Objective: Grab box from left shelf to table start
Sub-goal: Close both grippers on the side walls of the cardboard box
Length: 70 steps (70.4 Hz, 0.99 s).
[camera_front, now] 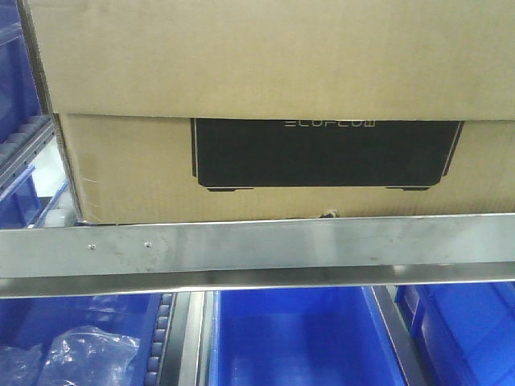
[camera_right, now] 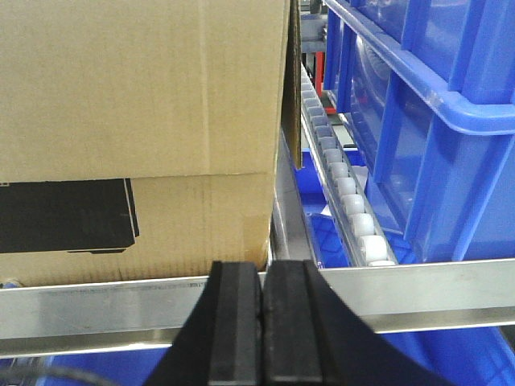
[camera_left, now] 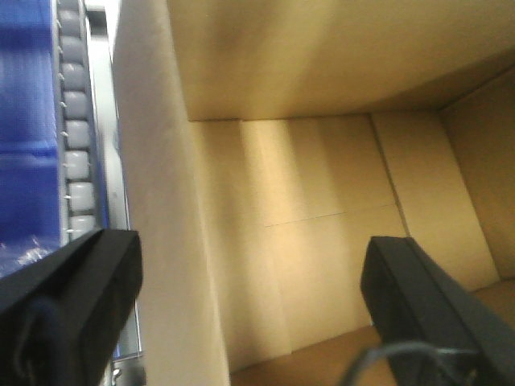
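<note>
Nearest to me, my left gripper [camera_left: 249, 322] stands wide. Its two black fingers [camera_left: 68, 305] sit far apart at the bottom corners of the left wrist view, with nothing clamped between them. One finger hangs outside a cardboard side wall of the box [camera_left: 322, 201], over a grey roller track [camera_left: 79, 137] and a blue bin [camera_left: 28, 121]. The other is on the cardboard side of that wall. Whether either finger touches the cardboard I cannot tell.

My right gripper [camera_right: 261, 322] is pressed closed, pad against pad, holding nothing. It hovers just in front of the brushed steel front rail [camera_right: 426, 289], about in line with the box's right corner.

Behind that rail the box sits on the left shelf [camera_front: 322, 249]. Its overlapping lid hangs down over the lower half, and the black panel [camera_front: 326, 153] with pale lettering faces me. Two small screws [camera_front: 147, 243] show on the rail's left part.

To the right of the box a roller track runs back into the rack, and just beyond it stand tall blue bins [camera_right: 426, 121]. Under the rail are the lower bins [camera_front: 290, 338], also blue; the left one holds a crumpled clear plastic bag [camera_front: 80, 354].
</note>
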{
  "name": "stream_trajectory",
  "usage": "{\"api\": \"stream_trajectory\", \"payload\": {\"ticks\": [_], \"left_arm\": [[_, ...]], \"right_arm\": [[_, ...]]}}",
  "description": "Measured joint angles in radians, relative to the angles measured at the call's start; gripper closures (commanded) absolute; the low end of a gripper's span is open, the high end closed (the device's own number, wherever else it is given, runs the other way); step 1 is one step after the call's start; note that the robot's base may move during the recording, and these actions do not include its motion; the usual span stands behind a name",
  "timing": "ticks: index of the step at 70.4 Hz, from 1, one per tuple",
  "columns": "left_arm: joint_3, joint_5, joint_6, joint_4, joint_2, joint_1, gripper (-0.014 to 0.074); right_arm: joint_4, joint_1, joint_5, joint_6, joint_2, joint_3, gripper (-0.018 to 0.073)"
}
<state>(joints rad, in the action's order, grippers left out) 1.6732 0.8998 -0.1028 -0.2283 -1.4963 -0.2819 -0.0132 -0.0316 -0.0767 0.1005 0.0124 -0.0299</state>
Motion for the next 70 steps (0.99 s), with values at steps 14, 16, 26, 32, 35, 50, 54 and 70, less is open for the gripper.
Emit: {"api": "stream_trajectory", "payload": {"ticks": [14, 16, 26, 32, 35, 50, 54, 70], "left_arm": [[0.038, 0.01, -0.02, -0.002, -0.124, -0.002, 0.0178], [0.038, 0.012, -0.02, -0.002, -0.137, -0.002, 0.0185], [0.042, 0.028, -0.029, 0.007, -0.184, -0.002, 0.0343], [0.05, 0.031, -0.047, 0.012, -0.186, -0.002, 0.0501], [0.051, 0.037, -0.041, 0.017, -0.186, -0.002, 0.058], [0.051, 0.041, -0.033, 0.091, -0.193, 0.001, 0.0692], [0.051, 0.035, -0.033, 0.097, -0.193, 0.001, 0.0692], [0.053, 0.024, 0.031, 0.08, -0.194, -0.008, 0.0692]], "right_arm": [[0.0, 0.0, 0.0, 0.0, 0.0, 0.0, 0.0502], [0.0, 0.0, 0.0, 0.0, 0.0, 0.0, 0.0502], [0.0, 0.0, 0.0, 0.0, 0.0, 0.0, 0.0502], [0.0, 0.0, 0.0, 0.0, 0.0, 0.0, 0.0502], [0.0, 0.0, 0.0, 0.0, 0.0, 0.0, 0.0502], [0.0, 0.0, 0.0, 0.0, 0.0, 0.0, 0.0502], [0.0, 0.0, 0.0, 0.0, 0.0, 0.0, 0.0502], [0.002, 0.0, 0.011, 0.0, 0.0, 0.0, 0.0502]]}}
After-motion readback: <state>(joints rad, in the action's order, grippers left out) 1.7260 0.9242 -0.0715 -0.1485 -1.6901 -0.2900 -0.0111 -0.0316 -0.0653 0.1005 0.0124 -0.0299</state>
